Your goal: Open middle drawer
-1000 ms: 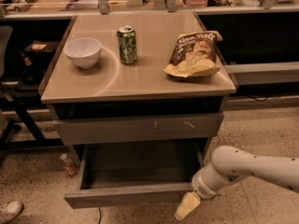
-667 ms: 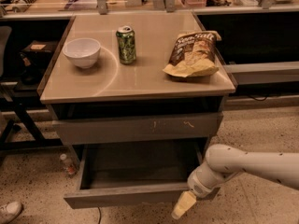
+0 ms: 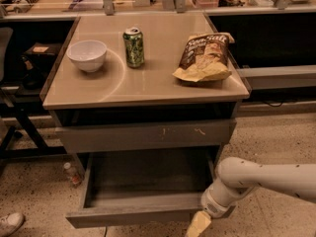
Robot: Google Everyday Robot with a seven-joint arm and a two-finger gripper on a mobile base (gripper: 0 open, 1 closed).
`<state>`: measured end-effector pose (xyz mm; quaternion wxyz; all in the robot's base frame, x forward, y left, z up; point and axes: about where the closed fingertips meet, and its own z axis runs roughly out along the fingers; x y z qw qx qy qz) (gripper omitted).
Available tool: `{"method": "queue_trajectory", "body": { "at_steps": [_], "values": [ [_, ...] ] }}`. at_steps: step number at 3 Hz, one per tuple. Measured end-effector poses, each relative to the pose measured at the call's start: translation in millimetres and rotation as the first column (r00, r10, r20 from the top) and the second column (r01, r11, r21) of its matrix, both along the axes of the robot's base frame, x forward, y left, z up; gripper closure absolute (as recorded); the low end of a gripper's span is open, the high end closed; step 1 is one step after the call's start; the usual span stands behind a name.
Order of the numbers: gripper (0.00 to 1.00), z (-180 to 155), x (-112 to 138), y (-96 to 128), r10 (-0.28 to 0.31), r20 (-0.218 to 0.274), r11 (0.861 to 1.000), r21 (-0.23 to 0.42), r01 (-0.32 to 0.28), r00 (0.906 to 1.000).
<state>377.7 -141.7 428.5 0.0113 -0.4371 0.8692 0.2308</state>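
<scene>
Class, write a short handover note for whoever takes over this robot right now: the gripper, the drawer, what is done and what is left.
Gripper: low at the bottom edge of the view, by the right end of the middle drawer's front panel. I cannot tell whether it touches the panel.
Middle drawer: pulled well out, its dark inside in plain view.
Scratched drawer front above it: shut.
On the cabinet top: bowl, can, chip bag.
Done: the drawer looks open.
Left: probably only to back the arm away from the panel.
</scene>
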Motion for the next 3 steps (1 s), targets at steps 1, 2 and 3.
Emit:
{"method": "queue_trajectory", "body": {
  "at_steps": [1, 2, 3],
  "values": [
    [0.0, 8.0, -20.0, -8.6, -0.006, -0.033, 1.0, -0.017, 0.006, 0.9994],
    [0.0, 34.6, -59.1, -27.7, -0.035, -0.058, 0.998, -0.045, 0.033, 0.9977],
    [0.0, 35.6, -60.3, -28.7, -0.037, -0.058, 0.998, -0.046, 0.034, 0.9977]
  ]
}}
